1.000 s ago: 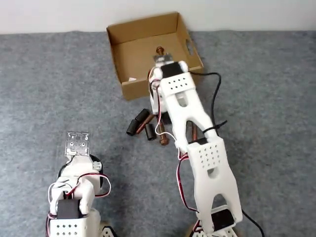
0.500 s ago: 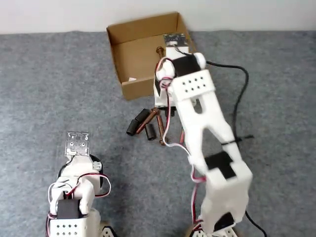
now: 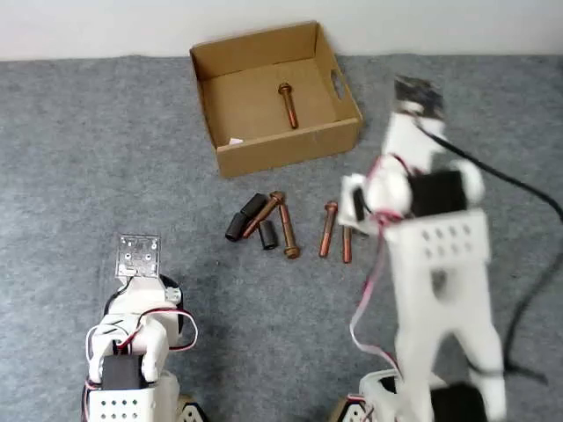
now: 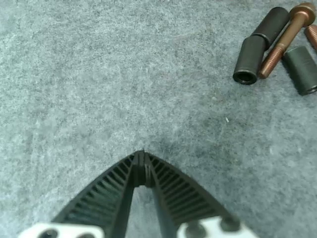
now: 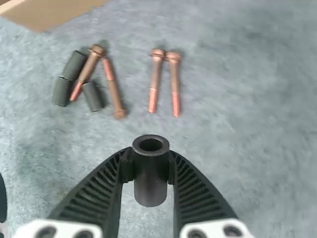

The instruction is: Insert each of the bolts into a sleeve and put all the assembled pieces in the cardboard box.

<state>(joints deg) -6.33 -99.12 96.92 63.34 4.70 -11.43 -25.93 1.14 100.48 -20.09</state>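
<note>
Bolts (image 5: 156, 82) lie loose, none sleeved; one sits bare in the cardboard box (image 3: 264, 154). My right gripper (image 5: 150, 159) pinches a sleeve (image 5: 150, 187), left gripper (image 4: 141, 159) pressed together.

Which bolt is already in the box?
The bolt lying alone inside the cardboard box; the other four lie outside on the carpet.

Grey felt-like mat (image 3: 88, 132) spreads beneath and around the right gripper (image 5: 150, 157); far ahead of it, a pale strip (image 3: 88, 26), possibly wall.
</note>
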